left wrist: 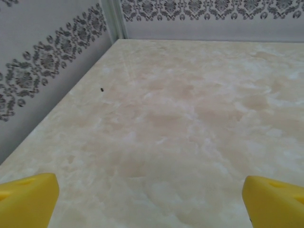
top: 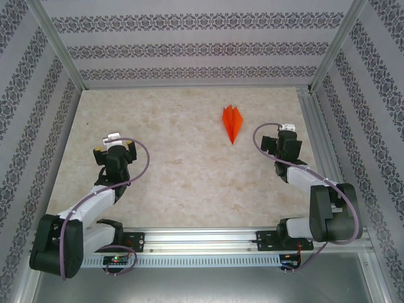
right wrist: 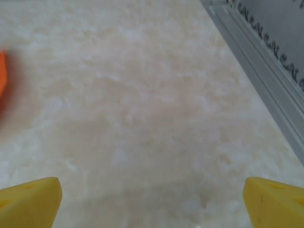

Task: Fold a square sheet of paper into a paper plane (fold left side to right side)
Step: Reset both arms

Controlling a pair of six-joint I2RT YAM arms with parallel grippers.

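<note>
Arms bent low, left gripper and right gripper spread wide (nothing held); paper plane lies on marbled table, patterned walls around.

There is no text, label, brand name, number or sign to read in these views. The dark bands on the walls are only a repeated flower-like ornament, not letters.
</note>
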